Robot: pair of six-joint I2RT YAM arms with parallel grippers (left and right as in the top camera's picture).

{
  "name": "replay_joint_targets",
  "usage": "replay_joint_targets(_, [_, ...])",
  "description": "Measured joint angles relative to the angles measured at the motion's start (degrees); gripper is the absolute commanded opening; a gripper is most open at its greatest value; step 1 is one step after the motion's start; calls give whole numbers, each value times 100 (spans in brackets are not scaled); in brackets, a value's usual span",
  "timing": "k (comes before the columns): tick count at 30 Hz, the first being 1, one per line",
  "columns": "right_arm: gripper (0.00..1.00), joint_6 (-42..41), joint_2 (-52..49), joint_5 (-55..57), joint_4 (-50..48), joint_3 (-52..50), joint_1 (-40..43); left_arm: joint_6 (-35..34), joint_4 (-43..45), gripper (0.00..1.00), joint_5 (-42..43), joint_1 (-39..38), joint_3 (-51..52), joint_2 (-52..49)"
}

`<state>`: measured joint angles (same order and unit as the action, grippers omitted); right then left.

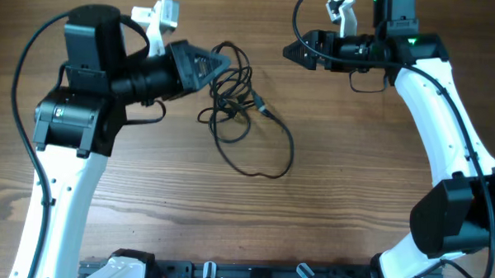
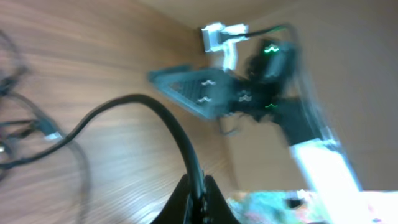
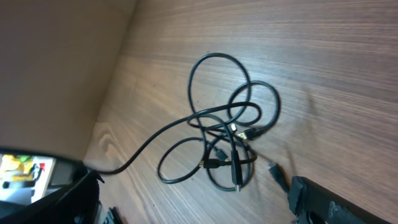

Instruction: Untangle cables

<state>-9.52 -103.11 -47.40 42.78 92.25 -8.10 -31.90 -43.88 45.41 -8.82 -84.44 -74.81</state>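
Plainly, the tangle of thin black cables (image 1: 232, 105) lay on the brown wooden table (image 1: 353, 184) toward its far edge, about midway along. The left claw (image 1: 221, 66) was clenched on one strand at the heap's far-left side. The right claw (image 1: 290, 51) stood released and empty, apart from the cords near the far edge. With nothing anchoring the heap, a left-hand pull would likely drag everything along or cinch the knot tighter. The thin strand might also slip free.
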Motion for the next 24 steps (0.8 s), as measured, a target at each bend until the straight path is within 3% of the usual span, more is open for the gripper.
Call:
replay_joint_targets(4, [99, -90, 7, 0, 4, 0, -225, 981, -717, 4, -1064, -26, 0, 2])
replay_joint_targets(9, [99, -214, 7, 4, 52, 0, -772, 1222, -752, 4, -1731, -210, 0, 2])
replay_joint_targets(14, [99, 354, 7, -70, 72, 0, -1364, -190, -671, 4, -2793, -216, 0, 2])
replay_joint_targets(19, [99, 942, 7, -278, -44, 0, -1858, -2055, -315, 4, -3213, -203, 0, 2])
replay_joint_targets(24, [99, 1410, 7, -796, -223, 0, -1950, -3296, 101, 4, -3362, -33, 0, 2])
